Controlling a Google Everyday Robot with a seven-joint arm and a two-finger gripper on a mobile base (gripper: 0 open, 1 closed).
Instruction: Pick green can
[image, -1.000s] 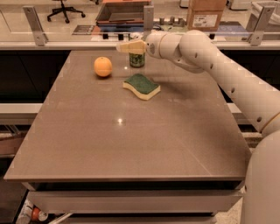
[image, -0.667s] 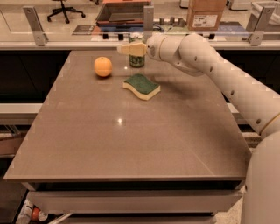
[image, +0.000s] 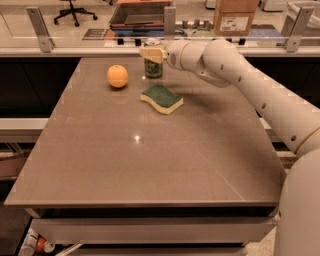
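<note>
The green can (image: 153, 68) stands upright at the far edge of the table, right of the orange. My gripper (image: 151, 52) reaches in from the right on the pale arm (image: 235, 65). It sits at the can's top and covers part of its upper body. The can's lower body shows below it and rests on the table.
An orange (image: 117, 76) lies left of the can. A yellow sponge with a green top (image: 161, 98) lies in front of the can. The brown table (image: 150, 160) ends at a rail with glass behind the can. A cardboard box (image: 235, 17) stands beyond the rail.
The gripper has shifted slightly at the can's top and now overlaps it more. The can has shifted slightly left; the orange and sponge have not moved.
</note>
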